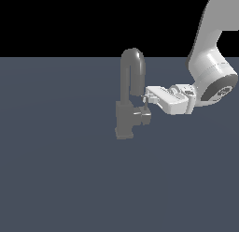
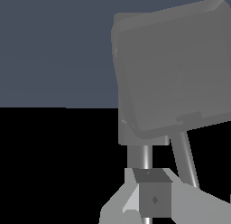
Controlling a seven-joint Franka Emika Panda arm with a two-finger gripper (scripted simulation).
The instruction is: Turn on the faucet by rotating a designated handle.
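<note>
— Well, stood near the middle of a flat slate-grey floor (image 1: 56,179), that faucet (image 1: 127,102); wide bare surface on every side, black beyond the far edge.

— And open room around it?

— Plenty toward the exterior view's left and in front. Crowded only on the exterior view's right, where the white arm (image 1: 210,62) reached down from the upper corner.

— Any lettering or marks?

— None legible anywhere. Plain dull grey metal on the tap, plain white on the arm.

— Looked like what, exactly?

— Blocky square base column, tall rounded inverted-U spout (image 1: 134,67) rising from it and curling down toward the exterior view's right. Small boxy handle (image 1: 144,115) jutting sideways from the column, below the spout's mouth.

— And the gripper (image 1: 145,101)?

— Pressed up close, fingertips just beside or touching the handle's upper part, right under the spout's end. Seen from the wrist, a big grey block of the faucet (image 2: 171,69) filling the frame, with a pale finger (image 2: 131,196) against a small dark piece (image 2: 154,198).

— Fingers apart or together?

— Couldn't tell; too small and overlapped outside, too cropped at the wrist.
</note>
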